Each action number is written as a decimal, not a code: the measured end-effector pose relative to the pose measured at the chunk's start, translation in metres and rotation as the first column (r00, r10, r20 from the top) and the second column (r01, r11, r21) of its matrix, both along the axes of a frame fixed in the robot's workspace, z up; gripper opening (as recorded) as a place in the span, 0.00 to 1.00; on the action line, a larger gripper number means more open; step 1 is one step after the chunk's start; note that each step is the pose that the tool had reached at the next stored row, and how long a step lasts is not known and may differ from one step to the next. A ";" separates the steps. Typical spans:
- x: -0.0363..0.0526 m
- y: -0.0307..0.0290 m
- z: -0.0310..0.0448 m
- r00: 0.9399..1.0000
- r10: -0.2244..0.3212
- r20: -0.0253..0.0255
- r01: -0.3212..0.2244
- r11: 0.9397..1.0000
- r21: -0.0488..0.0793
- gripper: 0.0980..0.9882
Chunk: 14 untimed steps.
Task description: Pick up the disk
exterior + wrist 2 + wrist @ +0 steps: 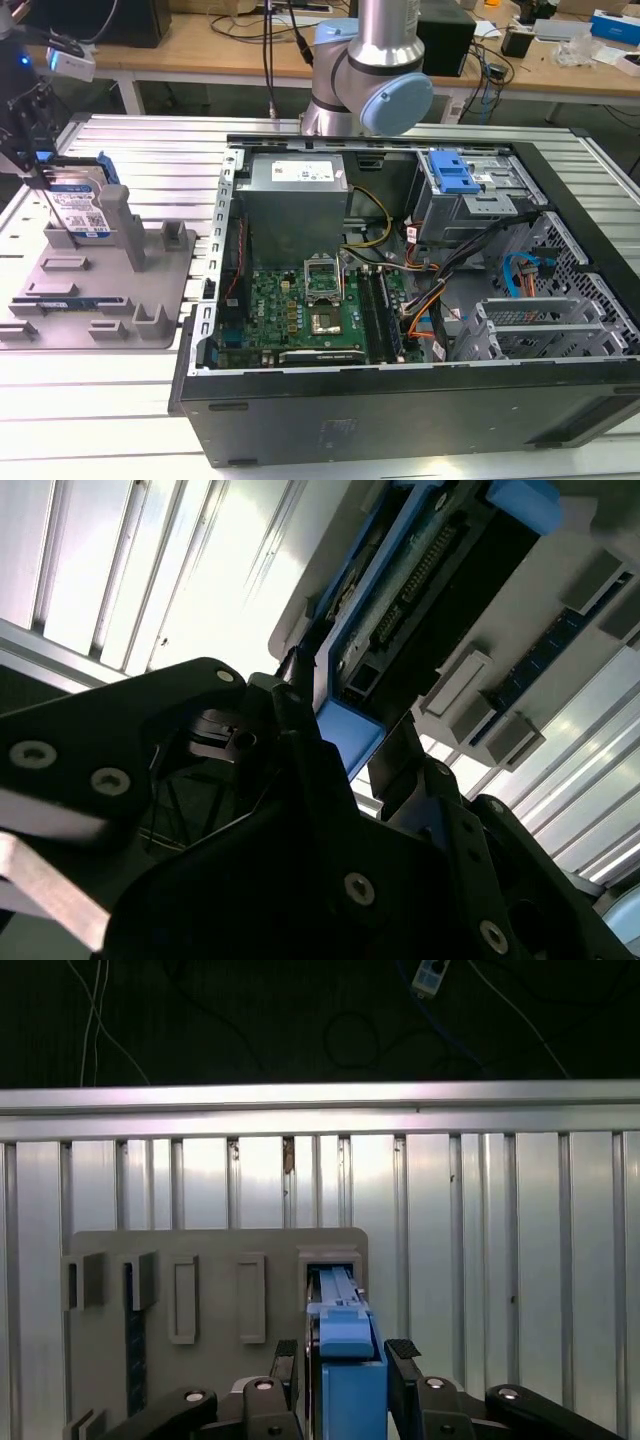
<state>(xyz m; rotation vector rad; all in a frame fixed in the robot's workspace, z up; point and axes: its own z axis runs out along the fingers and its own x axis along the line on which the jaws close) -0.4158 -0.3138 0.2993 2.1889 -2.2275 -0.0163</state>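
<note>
The disk [80,208] stands on edge in a slot of the grey holder tray [150,290] at the exterior view's left, its white-and-blue label facing out and its blue bracket along the edges. My gripper [40,178] hangs over its top end. In the first wrist view the disk's blue bracket [350,1345] sits between my two fingers, and the gripper [345,1358] looks shut on it. In the second wrist view the disk's connector edge [420,570] runs away from the gripper [350,720], and the dark fingers press both faces.
An open computer case [400,290] with motherboard, power supply and a blue-latched drive cage [455,180] fills the exterior view's right. The tray's upright posts [120,225] stand close beside the disk. Ribbed metal tabletop [90,390] lies all around. The arm's base [375,70] stands behind the case.
</note>
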 end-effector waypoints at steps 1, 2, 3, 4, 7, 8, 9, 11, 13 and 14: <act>-0.0002 0.0000 -0.0003 1.000 0.000 0.000 0.000 1.000 0.000 0.42; -0.0003 0.0000 -0.0005 1.000 0.000 0.000 0.000 1.000 0.000 0.42; -0.0004 0.0000 -0.0007 1.000 0.000 0.000 0.000 1.000 0.000 0.42; -0.0004 0.0000 -0.0008 1.000 0.000 0.000 0.000 1.000 0.000 0.42; -0.0004 0.0001 -0.0013 1.000 0.000 0.000 0.000 1.000 0.000 0.42; -0.0005 0.0006 -0.0015 1.000 0.000 0.000 0.000 1.000 0.000 0.42; -0.0005 0.0013 -0.0015 1.000 0.000 0.000 0.000 1.000 0.000 0.42; -0.0005 0.0021 -0.0017 1.000 0.000 0.000 0.000 1.000 0.000 0.42; -0.0004 0.0022 -0.0019 1.000 0.000 0.000 0.000 1.000 0.000 0.42; -0.0005 0.0022 -0.0019 1.000 0.000 0.000 0.000 1.000 0.000 0.42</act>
